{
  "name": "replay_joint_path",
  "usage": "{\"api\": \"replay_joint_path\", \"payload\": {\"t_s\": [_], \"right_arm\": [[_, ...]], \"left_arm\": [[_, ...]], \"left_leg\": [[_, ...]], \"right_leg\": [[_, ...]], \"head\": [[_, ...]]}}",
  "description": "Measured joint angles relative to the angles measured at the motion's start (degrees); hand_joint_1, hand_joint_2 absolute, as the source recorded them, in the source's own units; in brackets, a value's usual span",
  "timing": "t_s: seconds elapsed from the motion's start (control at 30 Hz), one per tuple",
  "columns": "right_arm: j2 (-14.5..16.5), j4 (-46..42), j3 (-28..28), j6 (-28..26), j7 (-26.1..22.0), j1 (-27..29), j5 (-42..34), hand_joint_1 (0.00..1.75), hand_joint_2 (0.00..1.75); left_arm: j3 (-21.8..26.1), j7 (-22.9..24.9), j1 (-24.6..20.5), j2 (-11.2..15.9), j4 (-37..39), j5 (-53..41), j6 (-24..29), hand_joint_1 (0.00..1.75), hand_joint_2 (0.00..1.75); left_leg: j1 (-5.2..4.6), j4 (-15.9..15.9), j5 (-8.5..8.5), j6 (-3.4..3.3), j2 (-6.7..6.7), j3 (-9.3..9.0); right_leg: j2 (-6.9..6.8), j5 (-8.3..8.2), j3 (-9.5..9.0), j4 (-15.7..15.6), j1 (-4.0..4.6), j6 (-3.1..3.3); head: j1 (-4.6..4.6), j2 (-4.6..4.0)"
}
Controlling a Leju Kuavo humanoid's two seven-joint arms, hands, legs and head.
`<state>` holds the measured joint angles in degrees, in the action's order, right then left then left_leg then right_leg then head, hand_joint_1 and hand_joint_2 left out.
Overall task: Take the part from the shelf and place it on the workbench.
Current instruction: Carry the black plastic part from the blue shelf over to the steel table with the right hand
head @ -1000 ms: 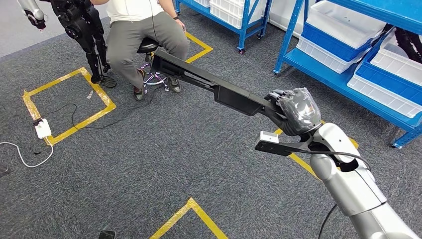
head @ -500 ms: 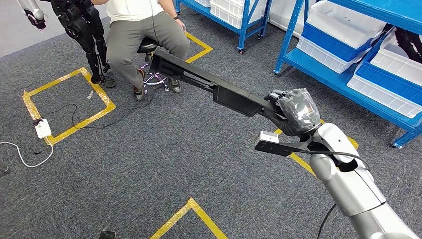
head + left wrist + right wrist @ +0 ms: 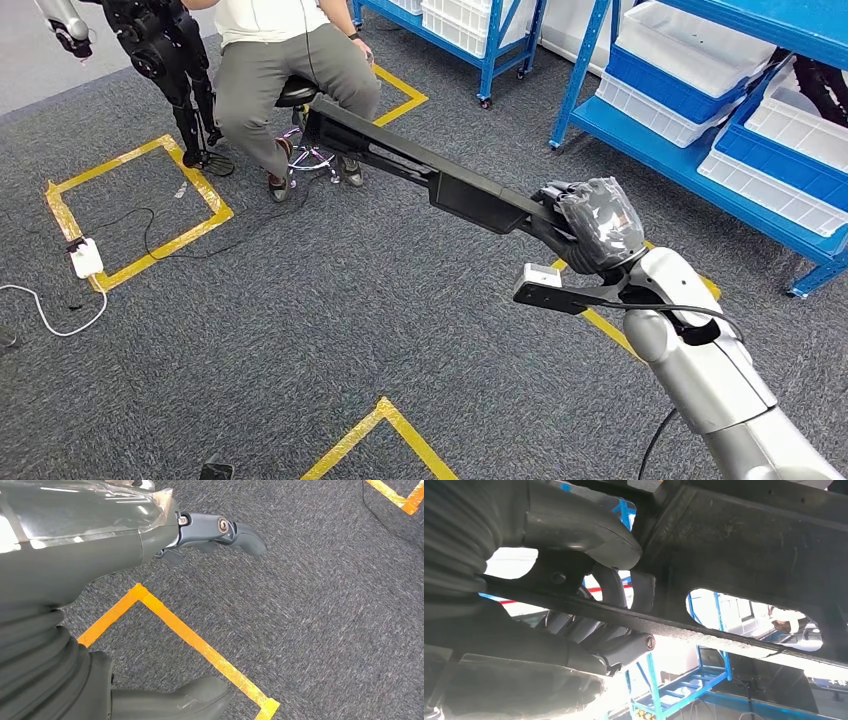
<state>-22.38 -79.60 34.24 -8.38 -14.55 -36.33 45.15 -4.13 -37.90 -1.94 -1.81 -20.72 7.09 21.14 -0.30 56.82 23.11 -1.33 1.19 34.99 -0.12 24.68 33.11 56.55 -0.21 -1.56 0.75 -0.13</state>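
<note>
My right robot hand [image 3: 592, 225] still grips one end of the long black part [image 3: 430, 175], held out level above the carpet, unmoved since a second ago. My left robot hand [image 3: 150, 535] hangs empty, fingers loosely apart. Carrying continues; blue shelves in sight.

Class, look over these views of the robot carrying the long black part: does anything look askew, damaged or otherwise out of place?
Nothing looks damaged or spilled. The right hand grips the long black part at one end, so it juts out level over the carpet, its far end close to the seated person. A white power strip and loose cables lie on the floor.
</note>
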Motion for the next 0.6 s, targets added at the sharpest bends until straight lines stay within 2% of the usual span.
{"api": "replay_joint_path", "payload": {"t_s": [0.6], "right_arm": [[-0.7,0.0,0.0,-0.3,0.1,0.0,0.6,1.75,1.75]], "left_arm": [[0.0,0.0,0.0,0.0,0.0,-0.6,-0.5,0.00,1.75]], "left_leg": [[0.00,0.0,0.00,0.00,-0.01,-0.01]], "right_leg": [[0.00,0.00,0.00,0.0,0.00,0.00]], "head": [[0.01,0.00]]}}
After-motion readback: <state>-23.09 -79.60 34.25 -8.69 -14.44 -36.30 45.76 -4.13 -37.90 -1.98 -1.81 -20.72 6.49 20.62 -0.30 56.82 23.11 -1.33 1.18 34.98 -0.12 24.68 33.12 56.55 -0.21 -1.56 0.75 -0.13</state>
